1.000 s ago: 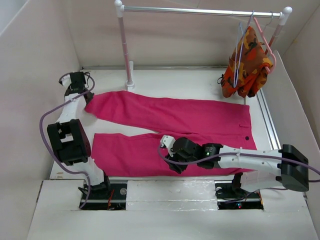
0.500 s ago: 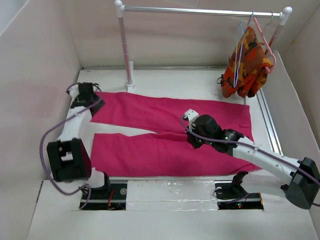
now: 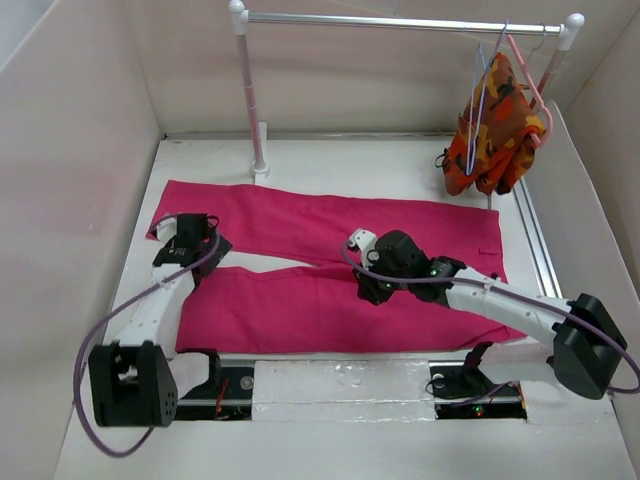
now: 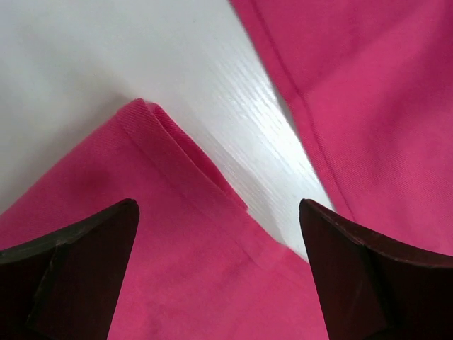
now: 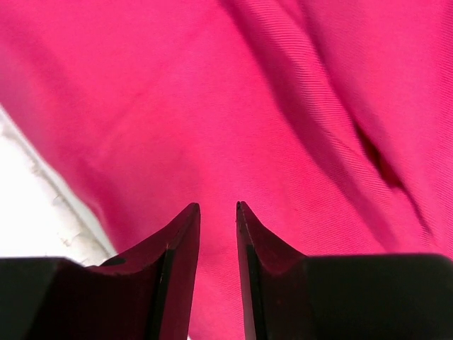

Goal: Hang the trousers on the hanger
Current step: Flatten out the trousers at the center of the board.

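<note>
1. The magenta-pink trousers lie flat on the white tabletop. Their long axis runs left to right, with the waist to the right and the two leg hems to the left.
2. The left gripper hangs over the hem end. In its wrist view the left gripper has its jaws spread wide with nothing between them. Directly below sit a folded hem corner and the bare wedge of tabletop between the two legs.
3. The right gripper hovers near where the legs meet. Its wrist view shows the jaws almost together, only a thin slit between them, and no cloth seen pinched; the trousers fill that view.
4. The pale blue-lilac wire hanger hangs on the metal rail at the back right, well apart from both grippers. The right arm is the nearer one.
5. Just beside it hang a thicker salmon-pink hanger and an orange patterned garment.
6. The trouser cloth is soft, matte twill with stitched hems; it will likely sag and fold when lifted. The hanger is thin, stiff and triangular.
</note>
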